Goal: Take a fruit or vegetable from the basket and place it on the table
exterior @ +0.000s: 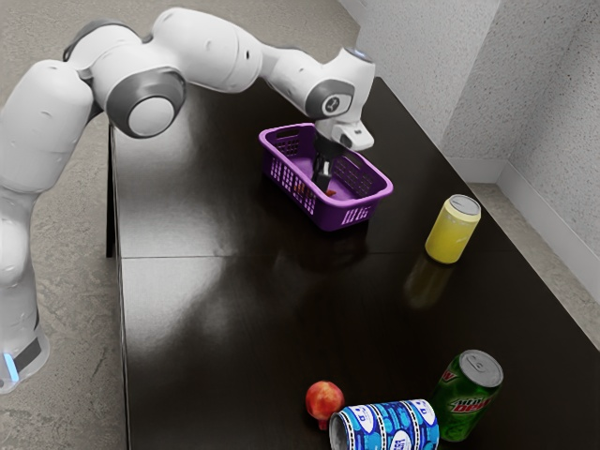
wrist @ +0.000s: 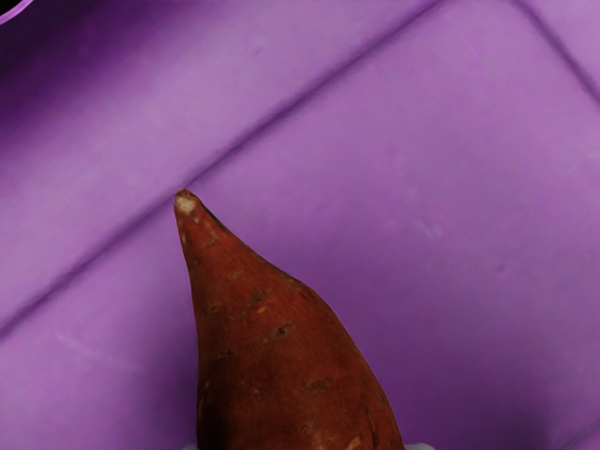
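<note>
One arm (exterior: 202, 52) reaches from the exterior view's left toward two o'clock, then bends down over the basket (exterior: 330, 214). Taking that view as a clock face centred on the basket, the arm's base sits at eight. The gripper (exterior: 322, 181) points down inside, and the potato (wrist: 281, 356) lies on the basket's floor or just off it, right under the gripper; no sideways reach seems called for. I can't tell whether the gripper is closed on it.

From the side, I get scraps of red low in the basket. The wrist view adds the shape: a long body narrowing to a pale tip (wrist: 186, 202), its long axis running out from beneath the gripper toward a crease (wrist: 281, 112) in the floor.

Along the counter (exterior: 206, 328), the red fruit (exterior: 324, 398) is at six o'clock, the blue can (exterior: 389, 427) on its side between five and six, the yellow can (exterior: 453, 230) at four, the green can (exterior: 468, 394) at five.
</note>
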Action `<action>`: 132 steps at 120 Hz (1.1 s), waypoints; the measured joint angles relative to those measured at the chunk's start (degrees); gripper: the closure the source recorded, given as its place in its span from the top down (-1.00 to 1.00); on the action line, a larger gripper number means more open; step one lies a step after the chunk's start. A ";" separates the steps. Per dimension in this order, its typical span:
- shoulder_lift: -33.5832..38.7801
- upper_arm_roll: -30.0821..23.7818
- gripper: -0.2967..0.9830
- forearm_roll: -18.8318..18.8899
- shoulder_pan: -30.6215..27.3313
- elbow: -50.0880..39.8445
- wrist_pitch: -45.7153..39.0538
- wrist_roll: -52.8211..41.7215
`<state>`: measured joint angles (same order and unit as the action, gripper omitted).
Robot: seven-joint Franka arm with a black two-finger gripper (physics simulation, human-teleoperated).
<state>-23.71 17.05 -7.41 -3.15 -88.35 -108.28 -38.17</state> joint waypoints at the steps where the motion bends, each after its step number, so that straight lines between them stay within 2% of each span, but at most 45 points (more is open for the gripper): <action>1: -0.04 0.00 -0.22 0.00 0.00 0.01 0.00 0.00; 40: -2.38 -0.15 -0.26 0.24 -0.07 6.50 2.19 -0.40; 64: 4.33 -0.74 -0.25 0.60 0.42 6.73 5.47 -0.79; 83: 11.53 -8.28 -0.23 1.62 0.52 5.78 8.29 -0.74; 109: 12.99 -23.69 -0.24 4.39 0.73 6.11 9.99 0.71; 121: 12.98 -26.56 -0.24 5.58 1.11 6.09 10.28 1.62; 132: 13.03 -28.32 0.09 7.52 0.73 5.88 10.59 2.27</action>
<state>-10.68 -11.27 0.12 -2.42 -82.47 -97.69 -35.90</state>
